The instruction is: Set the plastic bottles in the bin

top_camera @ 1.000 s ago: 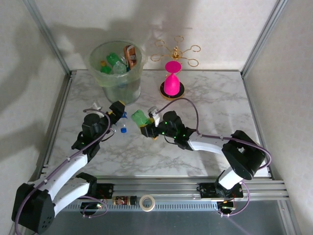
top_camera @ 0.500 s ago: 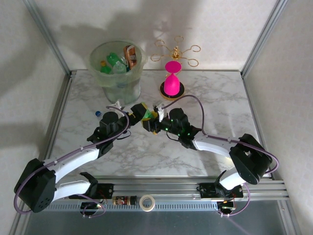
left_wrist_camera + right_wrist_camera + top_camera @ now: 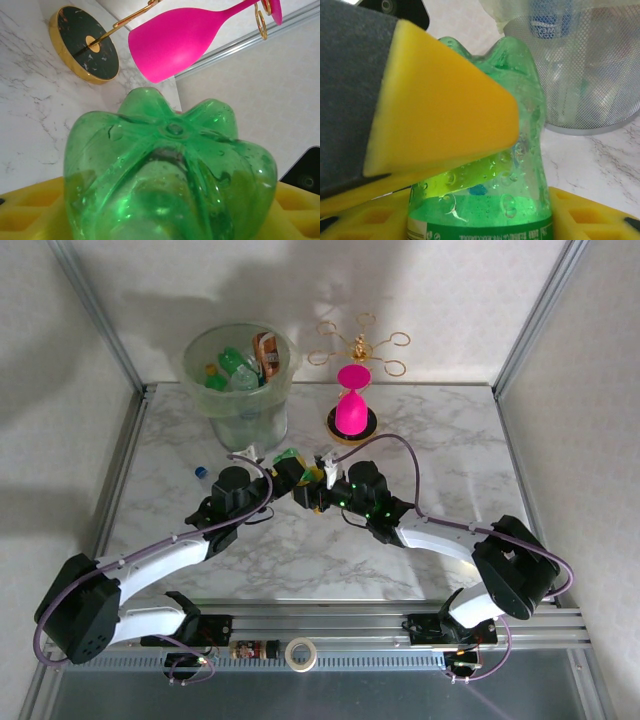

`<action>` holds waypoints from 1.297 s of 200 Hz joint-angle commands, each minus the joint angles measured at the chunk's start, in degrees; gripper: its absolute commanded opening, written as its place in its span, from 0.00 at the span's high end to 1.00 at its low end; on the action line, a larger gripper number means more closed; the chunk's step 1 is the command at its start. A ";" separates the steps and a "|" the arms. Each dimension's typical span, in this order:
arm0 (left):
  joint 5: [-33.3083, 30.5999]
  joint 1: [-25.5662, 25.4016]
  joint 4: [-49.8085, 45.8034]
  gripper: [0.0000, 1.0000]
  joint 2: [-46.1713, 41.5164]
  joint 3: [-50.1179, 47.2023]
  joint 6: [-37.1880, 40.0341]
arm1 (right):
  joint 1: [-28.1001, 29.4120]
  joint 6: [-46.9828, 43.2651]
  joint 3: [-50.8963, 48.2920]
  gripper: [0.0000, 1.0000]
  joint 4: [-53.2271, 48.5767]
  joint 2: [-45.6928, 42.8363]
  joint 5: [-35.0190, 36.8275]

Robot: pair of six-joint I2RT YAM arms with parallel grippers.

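Top external: green bottle (image 3: 291, 460) is held just in front of the bin (image 3: 250, 418), where both arms meet. Right end effector (image 3: 310, 483) is clamped on it. Left end effector (image 3: 281, 472) straddles its base, can't tell if it's actually gripping.

Risks as I see them:
- double grip twists or crushes the bottle
- early release drops it on the table (image 3: 450, 470), short of the bin
- lift clips the bin rim
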 commanded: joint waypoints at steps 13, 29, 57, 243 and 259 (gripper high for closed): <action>-2.78 -0.42 1.21 0.44 0.03 2.46 0.23 | -0.04 -1.09 -1.16 0.33 2.85 -2.68 -0.70; -5.41 0.21 -0.51 0.45 0.04 3.68 1.34 | -0.04 -1.09 -2.40 0.22 3.32 -4.20 0.16; -7.68 2.52 -4.13 0.47 0.42 7.61 4.78 | -0.05 -1.11 -5.17 0.11 3.33 -8.23 2.03; -8.49 23.38 -21.90 0.49 24.74 61.19 25.34 | -0.23 -1.86 -16.56 0.01 0.12 -23.16 20.35; -9.35 23.63 -24.11 0.49 28.77 65.58 27.74 | -0.22 -1.79 -16.74 0.01 -0.33 -23.60 20.91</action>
